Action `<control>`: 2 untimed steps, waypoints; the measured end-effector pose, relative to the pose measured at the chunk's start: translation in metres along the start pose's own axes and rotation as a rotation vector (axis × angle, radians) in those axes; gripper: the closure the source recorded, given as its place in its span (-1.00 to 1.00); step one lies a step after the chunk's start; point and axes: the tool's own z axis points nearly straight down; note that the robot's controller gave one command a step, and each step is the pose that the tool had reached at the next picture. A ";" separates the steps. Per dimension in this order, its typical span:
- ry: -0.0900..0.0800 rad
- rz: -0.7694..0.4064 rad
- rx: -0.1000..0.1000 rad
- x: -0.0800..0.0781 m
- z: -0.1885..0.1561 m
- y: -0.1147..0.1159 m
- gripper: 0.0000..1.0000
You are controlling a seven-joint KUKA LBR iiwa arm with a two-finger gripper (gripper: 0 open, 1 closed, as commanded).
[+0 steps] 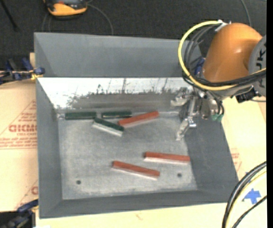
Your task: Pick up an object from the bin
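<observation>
My gripper (185,125) hangs over the right part of the bin, near the right wall, with nothing seen in it. Below it on the bin floor lies a flat red bar (166,158) with a pale edge. A second red bar (135,169) lies a little further left and nearer the front. To the gripper's left, near the back wall, a third red bar (138,119) lies slanted.
Along the back wall lie two dark green bars (80,115) (116,114), and a green and white bar (108,126) rests beside the slanted red one. The arm's orange cover and cables hang over the bin's right rear corner.
</observation>
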 end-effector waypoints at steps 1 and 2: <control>0.002 -0.001 -0.001 0.000 0.001 0.001 -1.00; -0.005 -0.061 0.001 0.006 0.030 0.004 -1.00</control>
